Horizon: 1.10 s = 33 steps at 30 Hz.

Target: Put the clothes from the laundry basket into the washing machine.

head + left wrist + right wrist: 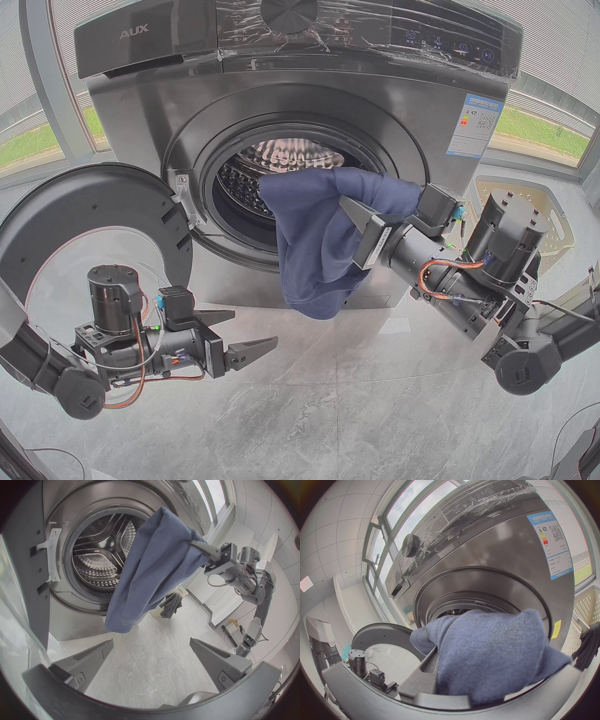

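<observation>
One blue garment hangs from right claw.

Grey marbled floor, white tiled ceiling, tall windows showing grass.

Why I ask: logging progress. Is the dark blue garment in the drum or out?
Outside: the dark blue cloth garment hangs from the right claw before the grey washing machine's opening.

A grey marbled floor spreads across the lower half of the head view. The washing machine stands on it at upper centre, with the cream laundry basket just beside it at right.
</observation>
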Available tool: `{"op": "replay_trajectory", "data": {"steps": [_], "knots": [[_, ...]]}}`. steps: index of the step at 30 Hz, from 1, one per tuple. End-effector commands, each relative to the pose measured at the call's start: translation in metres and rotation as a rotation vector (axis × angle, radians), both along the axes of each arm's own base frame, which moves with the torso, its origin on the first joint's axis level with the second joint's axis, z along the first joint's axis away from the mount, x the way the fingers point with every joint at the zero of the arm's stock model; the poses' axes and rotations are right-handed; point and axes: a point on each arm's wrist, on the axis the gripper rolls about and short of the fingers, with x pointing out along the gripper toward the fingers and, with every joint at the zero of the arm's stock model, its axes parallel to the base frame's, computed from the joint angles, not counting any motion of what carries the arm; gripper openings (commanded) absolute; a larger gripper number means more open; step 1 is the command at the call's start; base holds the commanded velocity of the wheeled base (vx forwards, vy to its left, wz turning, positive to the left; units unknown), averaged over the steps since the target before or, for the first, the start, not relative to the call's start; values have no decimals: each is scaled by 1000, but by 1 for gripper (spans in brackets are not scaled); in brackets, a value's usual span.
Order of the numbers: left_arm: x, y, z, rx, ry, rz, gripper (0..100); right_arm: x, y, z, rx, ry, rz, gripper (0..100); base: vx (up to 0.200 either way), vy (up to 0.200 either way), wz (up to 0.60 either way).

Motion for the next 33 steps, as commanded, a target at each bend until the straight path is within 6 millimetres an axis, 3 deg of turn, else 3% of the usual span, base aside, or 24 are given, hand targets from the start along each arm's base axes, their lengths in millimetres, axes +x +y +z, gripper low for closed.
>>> {"op": "replay_trajectory", "data": {"steps": [1,12,33], "knots": [[18,-9,-12,8,30,2,100,-4,2,2,5,-4,13,0,0,0,0],[47,-21,-25,0,22,5,100,-9,6,0,2,4,14,0,0,0,0],[72,-41,-39,-9,15,-2,100,-19,5,3,4,2,33,0,0,0,0]]}}
